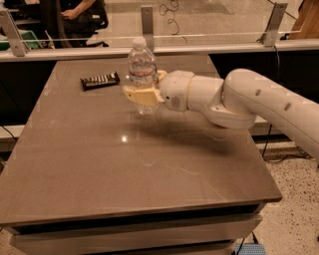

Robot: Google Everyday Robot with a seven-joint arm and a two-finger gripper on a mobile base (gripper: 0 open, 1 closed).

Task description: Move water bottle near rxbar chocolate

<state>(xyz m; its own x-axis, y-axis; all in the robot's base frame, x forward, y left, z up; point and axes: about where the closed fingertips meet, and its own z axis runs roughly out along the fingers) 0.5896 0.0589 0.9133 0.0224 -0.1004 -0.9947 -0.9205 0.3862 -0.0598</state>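
My gripper (143,87) is shut on the water bottle (142,64), a clear ribbed bottle with a white cap, and holds it upright above the far middle of the table (139,164). The cream fingers (140,95) wrap the bottle's lower half. The rxbar chocolate (99,80), a flat dark bar with a row of white markings, lies on the table at the far left, a short way left of the bottle. My white arm reaches in from the right.
A glass barrier with metal posts (147,22) runs along the table's far edge. A seated person (79,12) is behind it. The arm hides the table's right rear part.
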